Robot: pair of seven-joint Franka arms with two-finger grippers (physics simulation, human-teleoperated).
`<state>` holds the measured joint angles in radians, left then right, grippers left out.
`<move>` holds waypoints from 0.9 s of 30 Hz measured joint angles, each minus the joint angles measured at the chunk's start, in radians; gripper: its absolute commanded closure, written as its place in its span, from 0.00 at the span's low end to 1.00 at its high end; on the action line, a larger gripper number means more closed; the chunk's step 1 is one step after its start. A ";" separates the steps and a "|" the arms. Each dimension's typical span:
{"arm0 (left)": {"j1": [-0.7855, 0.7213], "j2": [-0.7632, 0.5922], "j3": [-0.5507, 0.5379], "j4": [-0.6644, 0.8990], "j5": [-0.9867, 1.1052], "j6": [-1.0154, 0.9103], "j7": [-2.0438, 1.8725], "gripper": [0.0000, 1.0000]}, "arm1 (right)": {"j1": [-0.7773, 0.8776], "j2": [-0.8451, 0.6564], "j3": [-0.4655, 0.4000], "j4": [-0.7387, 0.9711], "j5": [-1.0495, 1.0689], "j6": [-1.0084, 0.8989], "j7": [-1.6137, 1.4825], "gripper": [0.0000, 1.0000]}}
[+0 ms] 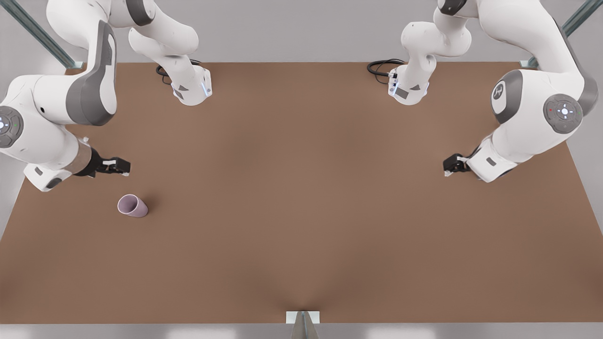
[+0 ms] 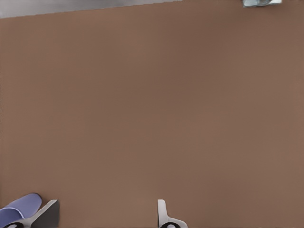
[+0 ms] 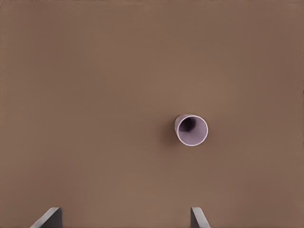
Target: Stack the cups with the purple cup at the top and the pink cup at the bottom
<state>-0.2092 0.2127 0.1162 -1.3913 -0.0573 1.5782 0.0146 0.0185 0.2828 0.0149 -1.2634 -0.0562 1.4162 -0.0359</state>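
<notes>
- Right gripper [image 1: 123,167], on the front view's left, hangs with fingers apart near the pink cup [image 1: 132,206], which stands upright on the table [image 1: 301,212]; left gripper [image 1: 450,165] waits opposite.
- Left wrist view: fingers spread wide, purple cup [image 2: 20,209] beside one fingertip [image 2: 47,213], standing upright.
- Right wrist view: fingers parted, pink cup [image 3: 191,129] mouth-up ahead, ready as base.

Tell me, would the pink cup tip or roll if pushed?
The pink cup seems to stand upright, rim wider than base, so a high push may tip it. Tapered, it would likely roll in a curve. It looks hollow and thin-walled, so probably light.
</notes>
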 measured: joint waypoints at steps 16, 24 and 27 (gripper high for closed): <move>0.014 0.007 0.003 -0.002 -0.001 0.069 -0.033 0.00 | -0.071 0.131 -0.049 -0.144 0.047 0.287 -0.061 0.00; 0.014 0.006 0.003 -0.002 -0.004 0.065 -0.042 0.00 | -0.164 0.222 -0.045 -0.143 0.076 0.404 -0.108 0.00; 0.014 0.007 0.003 -0.002 -0.004 0.065 -0.044 0.00 | -0.161 0.161 -0.048 -0.249 0.091 0.438 -0.128 0.00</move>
<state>-0.1949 0.2201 0.1195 -1.3934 -0.0616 1.6429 -0.0297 -0.1429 0.4438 -0.0329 -1.5125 0.0351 1.8538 -0.1640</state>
